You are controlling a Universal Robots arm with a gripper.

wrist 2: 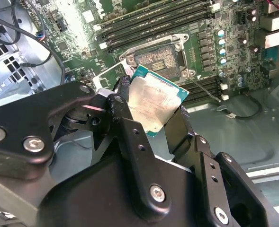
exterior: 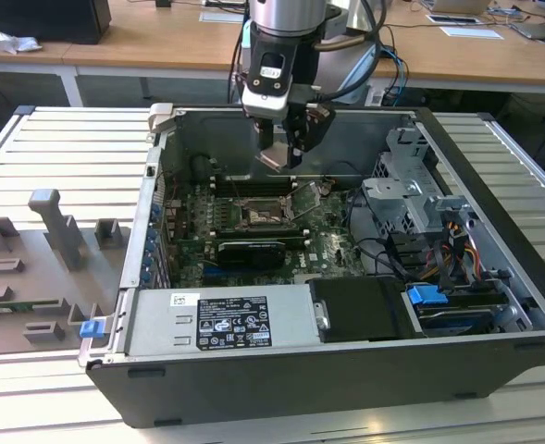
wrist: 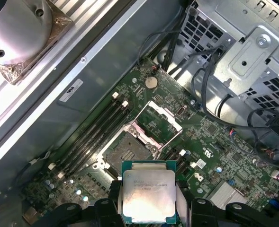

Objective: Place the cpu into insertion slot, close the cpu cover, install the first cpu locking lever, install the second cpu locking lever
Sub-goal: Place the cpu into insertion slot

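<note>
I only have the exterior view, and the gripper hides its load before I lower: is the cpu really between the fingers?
Observer: Yes; in both wrist views the gripper is shut on the cpu, metal top towards the cameras.
Operator: Is the socket uncovered?
Observer: In the first wrist view the cpu cover is swung up off the insertion slot, whose dark bed shows.
Operator: Seated yet?
Observer: No; the cpu hangs apart from the slot, above the motherboard.

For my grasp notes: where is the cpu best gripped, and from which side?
Probably by two opposite thin edges, as the tool pinches the cpu now: it is a flat square plate, so only its edges offer parallel faces. Come from above, since the insertion slot faces upward.
</note>
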